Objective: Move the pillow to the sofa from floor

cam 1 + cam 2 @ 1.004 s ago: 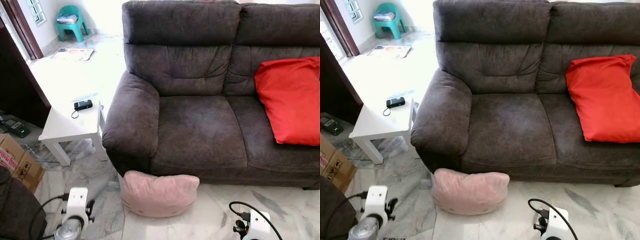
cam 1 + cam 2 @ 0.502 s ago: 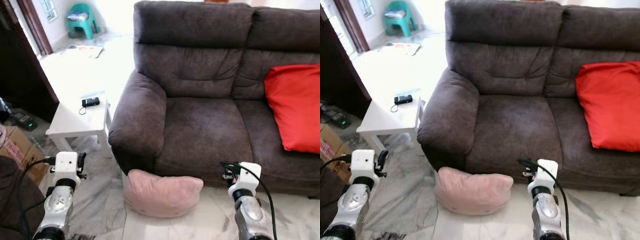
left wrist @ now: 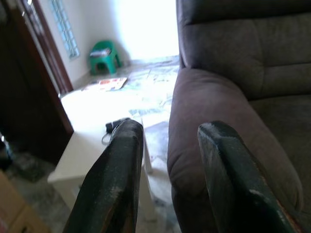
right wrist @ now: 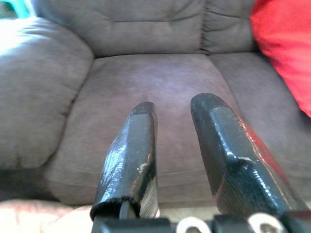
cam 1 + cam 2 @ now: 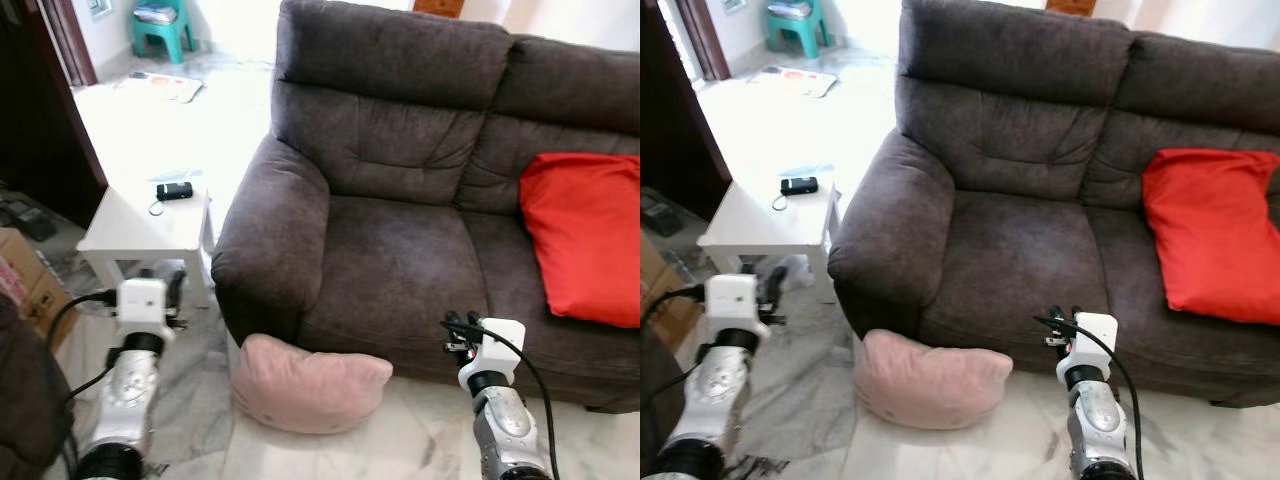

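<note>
Soft pink pillow (image 5: 308, 383) on the marble floor (image 5: 420, 440) against the dark grey fabric sofa (image 5: 400, 250), left gripper (image 3: 167, 145) and right gripper (image 4: 177, 121) both raised, fingers parted, empty.

Marble floor (image 5: 420, 440), pink pillow (image 5: 305, 382) against sofa (image 5: 400, 250) base

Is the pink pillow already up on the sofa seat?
No, the pink pillow lies on the marble floor against the front of the sofa, with only the red cushion on the seat.

Blown-out daylight glare behind, sharp
</note>
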